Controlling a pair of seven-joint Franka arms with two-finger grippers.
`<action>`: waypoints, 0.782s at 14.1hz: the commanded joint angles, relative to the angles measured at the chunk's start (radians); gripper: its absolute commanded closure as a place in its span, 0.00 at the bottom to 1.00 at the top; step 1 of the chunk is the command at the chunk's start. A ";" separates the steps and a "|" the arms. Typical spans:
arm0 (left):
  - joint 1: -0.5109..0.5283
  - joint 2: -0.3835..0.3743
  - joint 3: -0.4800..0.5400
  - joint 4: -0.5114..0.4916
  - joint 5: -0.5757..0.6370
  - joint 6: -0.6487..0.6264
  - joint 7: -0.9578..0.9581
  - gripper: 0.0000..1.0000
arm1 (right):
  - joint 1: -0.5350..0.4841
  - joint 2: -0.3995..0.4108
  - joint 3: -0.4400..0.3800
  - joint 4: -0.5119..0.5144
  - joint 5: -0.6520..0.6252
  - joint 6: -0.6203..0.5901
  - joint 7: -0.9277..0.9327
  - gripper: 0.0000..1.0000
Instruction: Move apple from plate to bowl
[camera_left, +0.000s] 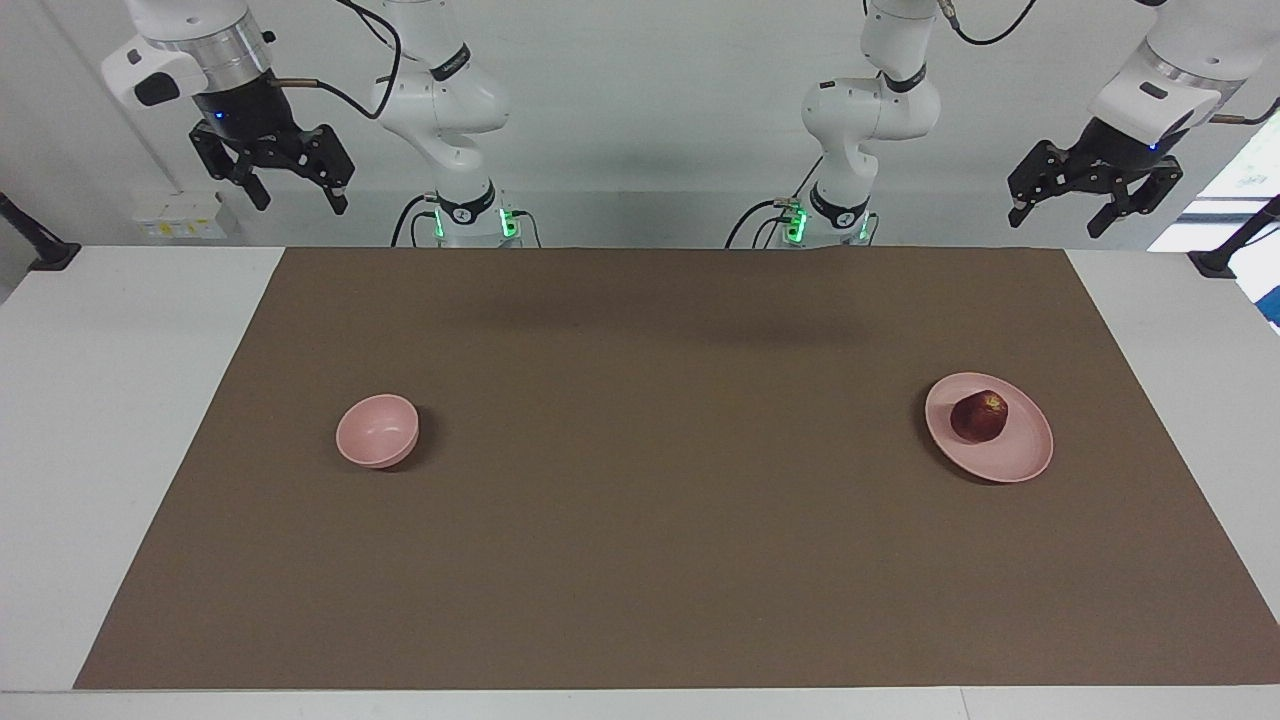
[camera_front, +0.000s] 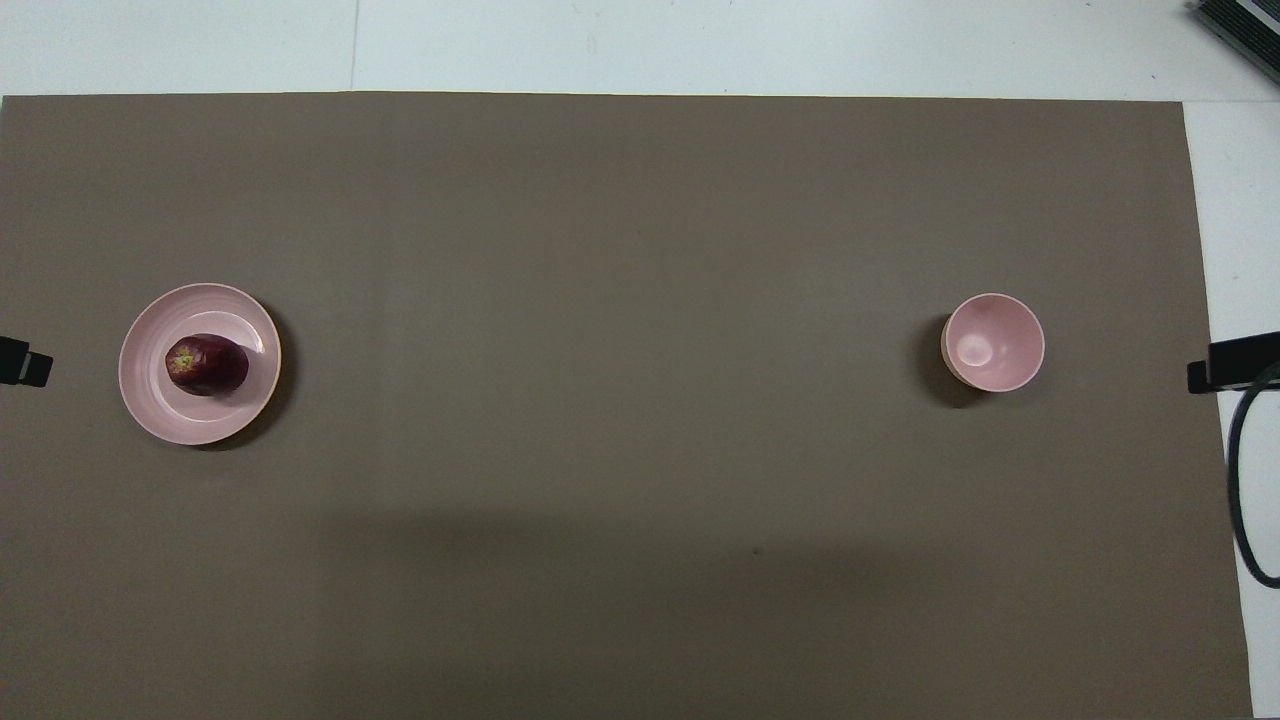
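No step has begun: the apple rests on the plate, at 9 o'clock in the overhead view, toward the left arm's end of the counter. The bowl stands well apart at 3 o'clock, with nothing in it. The left gripper and right gripper hang raised at the counter's left and right ends, fingers spread. Next move, likely: lower the left gripper over the apple. The overhead view shows only dark parts at its edges.

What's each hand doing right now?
Left hand: open, empty, raised at its end of the table.
Right hand: open, empty, raised at its own end.
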 joint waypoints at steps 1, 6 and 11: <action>-0.017 -0.017 0.011 -0.010 -0.011 -0.011 -0.011 0.00 | -0.011 -0.007 0.006 -0.002 -0.006 0.002 -0.022 0.00; -0.014 -0.050 0.011 -0.063 -0.011 0.001 -0.001 0.00 | -0.011 -0.007 0.006 -0.002 -0.006 0.002 -0.022 0.00; -0.004 -0.076 0.013 -0.134 -0.012 0.087 0.004 0.00 | -0.011 -0.007 0.006 -0.002 -0.006 0.002 -0.022 0.00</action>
